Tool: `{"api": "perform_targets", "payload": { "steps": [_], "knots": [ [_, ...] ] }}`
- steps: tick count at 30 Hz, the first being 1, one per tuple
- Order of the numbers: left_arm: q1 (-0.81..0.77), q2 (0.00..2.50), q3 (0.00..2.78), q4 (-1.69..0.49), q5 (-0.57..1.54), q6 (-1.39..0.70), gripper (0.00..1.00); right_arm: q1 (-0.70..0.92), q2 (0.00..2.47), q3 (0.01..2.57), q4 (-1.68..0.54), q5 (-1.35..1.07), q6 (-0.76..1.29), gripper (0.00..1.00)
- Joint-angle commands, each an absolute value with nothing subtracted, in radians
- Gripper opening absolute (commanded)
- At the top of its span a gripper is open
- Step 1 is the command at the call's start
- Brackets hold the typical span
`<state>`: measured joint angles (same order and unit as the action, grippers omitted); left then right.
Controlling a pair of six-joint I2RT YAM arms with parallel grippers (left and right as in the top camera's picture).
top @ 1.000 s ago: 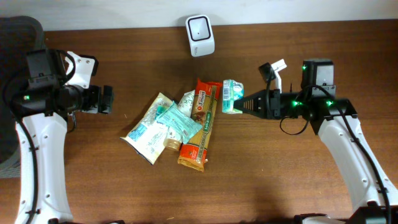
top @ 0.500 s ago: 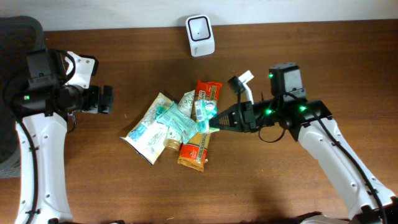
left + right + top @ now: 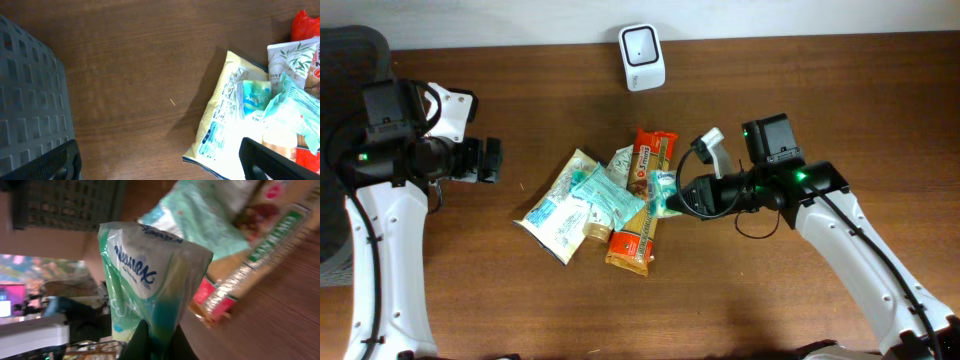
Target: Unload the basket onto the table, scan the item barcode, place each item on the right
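Fingers of the right end effector (image 3: 682, 197) are clamped tight on one end of a tissue pack (image 3: 665, 190), green and white with blue Kleenex lettering. The white scanner (image 3: 642, 44) stands at the far edge of the counter (image 3: 800, 90). The pack is on the robot's side of the scanner, a little to its right and well apart from it. In the right wrist view the pack (image 3: 150, 280) sticks out from the fingers with a heap of packets behind it. Whether it touches that heap cannot be told.

The heap lies toward the robot from the scanner. It holds a long red and brown snack bar wrapper (image 3: 640, 210), a teal packet (image 3: 605, 195) across a yellow pouch (image 3: 558, 208), and a leaf-print packet (image 3: 623, 162) on the side nearest the scanner.

The left end effector (image 3: 492, 160) is spread wide and holds nothing. It hangs far to the left of the scanner and nearer the robot. In its own wrist view the yellow pouch (image 3: 220, 125) lies on the counter beyond its fingers, apart from them.
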<state>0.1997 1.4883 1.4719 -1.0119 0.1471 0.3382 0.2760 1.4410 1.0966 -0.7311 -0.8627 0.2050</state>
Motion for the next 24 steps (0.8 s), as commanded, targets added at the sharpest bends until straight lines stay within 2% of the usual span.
{"api": "perform_targets", "payload": {
  "steps": [1, 3, 6, 7, 9, 12, 14, 16, 20, 22, 24],
  "knots": [
    [0.204, 1.481, 1.485, -1.012, 0.161, 0.353, 0.99, 0.324, 1.435, 1.232, -0.868, -0.606, 0.162, 0.04],
    [0.204, 1.481, 1.485, -1.012, 0.161, 0.353, 0.99, 0.443, 1.518, 1.541, -1.081, -0.282, 0.146, 0.04],
    [0.204, 1.481, 1.485, -1.012, 0.161, 0.353, 0.99, 0.546, 1.754, 1.976, -1.130, 0.089, 0.128, 0.04],
    [0.204, 1.481, 1.485, -1.012, 0.161, 0.353, 0.99, 0.550, 1.853, 2.072, -1.071, 0.209, 0.095, 0.04],
    [0.204, 1.481, 1.485, -1.012, 0.161, 0.353, 0.99, 0.548, 2.020, 2.107, -0.865, 0.420, -0.014, 0.04],
    [0.204, 1.481, 1.485, -1.012, 0.161, 0.353, 0.99, 0.547, 2.289, 2.107, -0.398, 0.696, -0.288, 0.04],
    [0.204, 1.481, 1.485, -1.012, 0.161, 0.353, 0.99, 0.535, 2.433, 2.107, -0.133, 0.720, -0.472, 0.04],
    [0.204, 1.481, 1.485, -1.012, 0.161, 0.353, 0.99, 0.503, 2.495, 2.106, -0.022, 0.714, -0.482, 0.04],
    [0.204, 1.481, 1.485, -1.012, 0.161, 0.353, 0.99, 0.468, 2.505, 2.106, -0.042, 0.503, -0.540, 0.04],
    [0.204, 1.481, 1.485, -1.012, 0.161, 0.353, 0.99, 0.462, 2.509, 2.103, -0.049, 0.481, -0.739, 0.04],
    [0.204, 1.481, 1.485, -1.012, 0.161, 0.353, 0.99, 0.463, 2.509, 2.102, -0.046, 0.481, -0.786, 0.04]
  ]
}}
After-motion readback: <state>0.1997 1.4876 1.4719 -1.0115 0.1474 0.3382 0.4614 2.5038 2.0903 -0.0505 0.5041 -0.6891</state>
